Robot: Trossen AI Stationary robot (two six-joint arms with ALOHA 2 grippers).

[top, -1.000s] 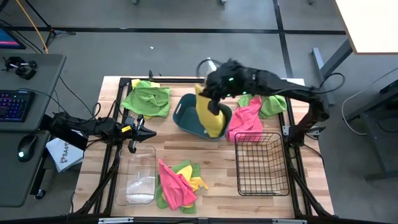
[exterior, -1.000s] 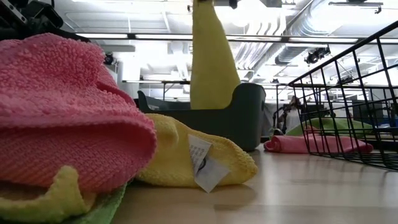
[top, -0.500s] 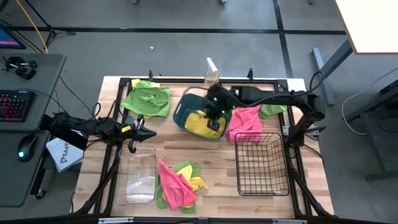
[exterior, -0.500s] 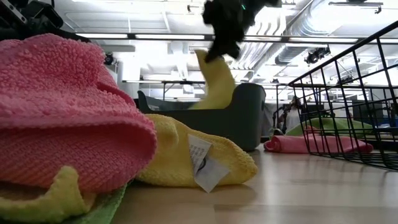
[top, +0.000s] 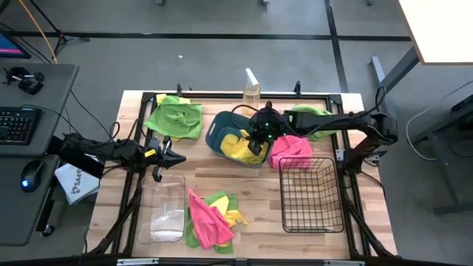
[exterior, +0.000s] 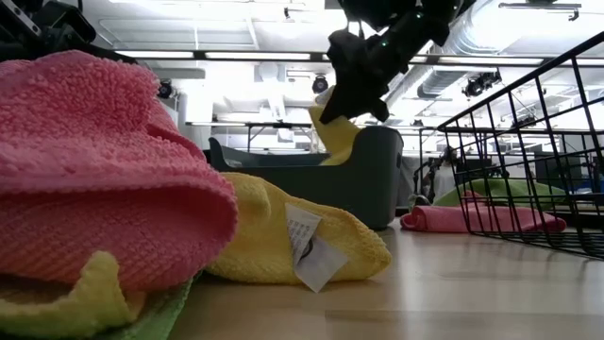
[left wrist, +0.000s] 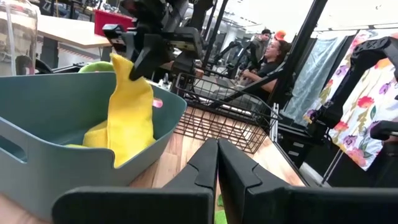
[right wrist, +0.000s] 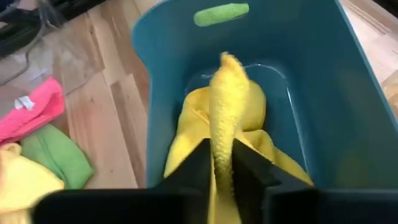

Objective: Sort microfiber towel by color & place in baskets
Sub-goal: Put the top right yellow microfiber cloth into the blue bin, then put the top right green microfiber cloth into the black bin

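A yellow towel (top: 242, 147) lies mostly inside the teal tub (top: 219, 127), which sits at the table's far middle; my right gripper (top: 258, 143) is above the tub, starting to open at the towel's upper end. The black wire basket (top: 309, 193) stands at the near right, the clear tub (top: 167, 210) at the near left. My left gripper (top: 176, 157) is shut and waits left of the teal tub. A mixed pile of pink, green and yellow towels (top: 213, 219) lies on the near middle of the table. A green towel (top: 175, 118) rests at the far left. My right gripper has the yellow towel's raised end (right wrist: 222, 134) between its two fingers, coming from above and slanting down into the tub. The raised part stands up as a narrow ridge (left wrist: 127, 81); the rest of the towel (right wrist: 186, 146) lies bunched on the tub's floor.
A pink towel (top: 292, 150) lies between the teal tub and the wire basket, with a green towel (top: 316, 122) behind it. A clear spray bottle (top: 251, 87) stands at the far edge. People sit in the room beyond the table.
My right gripper has come down over the teal tub, moving slightly toward the table's right. The yellow towel, which hung long below it, has sunk into the tub and bunched on its floor, only its upper end staying raised in the fingers.
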